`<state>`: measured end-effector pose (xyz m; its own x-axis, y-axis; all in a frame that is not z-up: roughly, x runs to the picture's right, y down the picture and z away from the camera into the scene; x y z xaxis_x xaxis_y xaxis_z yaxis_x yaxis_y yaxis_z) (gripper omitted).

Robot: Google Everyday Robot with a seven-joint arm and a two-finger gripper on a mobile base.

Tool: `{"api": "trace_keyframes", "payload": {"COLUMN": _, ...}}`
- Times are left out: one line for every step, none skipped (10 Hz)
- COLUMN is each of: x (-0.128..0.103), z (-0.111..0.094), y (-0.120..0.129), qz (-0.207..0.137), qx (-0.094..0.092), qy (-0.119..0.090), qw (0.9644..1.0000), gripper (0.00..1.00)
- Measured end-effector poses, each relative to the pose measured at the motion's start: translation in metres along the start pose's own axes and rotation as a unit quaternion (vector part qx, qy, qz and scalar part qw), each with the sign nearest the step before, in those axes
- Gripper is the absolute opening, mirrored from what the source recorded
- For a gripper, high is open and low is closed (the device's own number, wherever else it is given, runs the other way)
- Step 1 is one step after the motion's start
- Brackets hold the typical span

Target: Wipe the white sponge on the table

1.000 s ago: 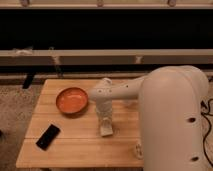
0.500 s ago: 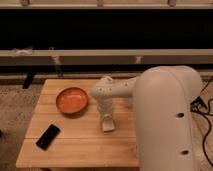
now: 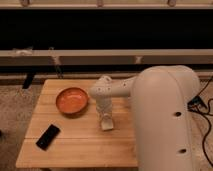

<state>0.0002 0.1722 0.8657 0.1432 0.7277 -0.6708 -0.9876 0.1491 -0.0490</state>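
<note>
Nearest, the broad white shell of my arm (image 3: pixel 165 120) fills the 4 o'clock side and covers the table's (image 3: pixel 80 150) right edge. A black phone (image 3: pixel 48 136) lies flat at 8 o'clock on the planks, where it lay a second ago. Just right of the table's centre, my hand (image 3: pixel 105 115) points down onto the white sponge (image 3: pixel 107 124), which rests on the wood beneath it. Whether my hand is wide or narrow, I cannot tell, but it seems to be holding the sponge. Hand and sponge have both slid a little toward 12 o'clock over the last second. The orange bowl (image 3: pixel 72 101) sits at 10 o'clock, unmoved and apart from the sponge. Beyond the table, a pale rail (image 3: pixel 100 56) crosses a dark background.
</note>
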Motion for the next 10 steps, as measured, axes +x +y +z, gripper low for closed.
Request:
{"api": "trace_keyframes", "payload": {"x": -0.003, "z": -0.002, "y": 0.012, "qz": -0.014, "qx": -0.008, "qy": -0.006, "qw": 0.9999, "gripper": 0.00}}
{"api": "trace_keyframes", "payload": {"x": -0.008, "z": -0.007, "y": 0.030, "qz": -0.028, "qx": -0.018, "qy": -0.012, "qw": 0.9994, "gripper": 0.00}}
{"api": "trace_keyframes", "payload": {"x": -0.013, "z": -0.011, "y": 0.048, "qz": -0.042, "qx": -0.027, "qy": -0.017, "qw": 0.9986, "gripper": 0.00}}
{"api": "trace_keyframes", "payload": {"x": -0.016, "z": -0.016, "y": 0.065, "qz": -0.055, "qx": -0.037, "qy": -0.021, "qw": 0.9976, "gripper": 0.00}}
{"api": "trace_keyframes", "payload": {"x": -0.016, "z": -0.020, "y": 0.083, "qz": -0.070, "qx": -0.049, "qy": -0.024, "qw": 0.9961, "gripper": 0.00}}
{"api": "trace_keyframes", "payload": {"x": -0.012, "z": -0.021, "y": 0.092, "qz": -0.081, "qx": -0.056, "qy": -0.022, "qw": 0.9949, "gripper": 0.00}}
{"api": "trace_keyframes", "payload": {"x": -0.006, "z": -0.021, "y": 0.100, "qz": -0.090, "qx": -0.060, "qy": -0.019, "qw": 0.9940, "gripper": 0.00}}
{"api": "trace_keyframes", "payload": {"x": 0.003, "z": -0.022, "y": 0.104, "qz": -0.097, "qx": -0.065, "qy": -0.014, "qw": 0.9931, "gripper": 0.00}}
{"api": "trace_keyframes", "payload": {"x": 0.016, "z": -0.023, "y": 0.104, "qz": -0.101, "qx": -0.068, "qy": -0.008, "qw": 0.9925, "gripper": 0.00}}
{"api": "trace_keyframes", "payload": {"x": 0.022, "z": -0.024, "y": 0.105, "qz": -0.101, "qx": -0.069, "qy": -0.006, "qw": 0.9924, "gripper": 0.00}}
